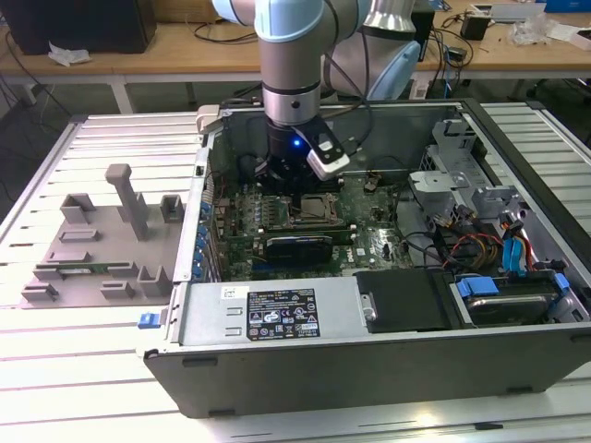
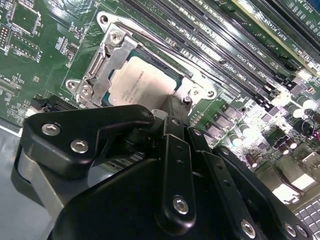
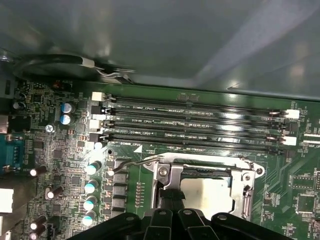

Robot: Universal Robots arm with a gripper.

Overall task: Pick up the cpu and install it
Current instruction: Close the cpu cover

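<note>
Grey-and-blue arm (image 1: 292, 55), black gripper (image 2: 169, 114) with silver screws (image 2: 80, 146)

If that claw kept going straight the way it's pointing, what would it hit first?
Most likely the cpu, the silver chip lying in the socket frame right below the gripper. Depth is hard to judge, so it might catch the frame's edge at much the same moment.

Slatted table (image 1: 74, 369) bears computer case (image 1: 369, 369) and grey fixture (image 1: 92, 249).
</note>
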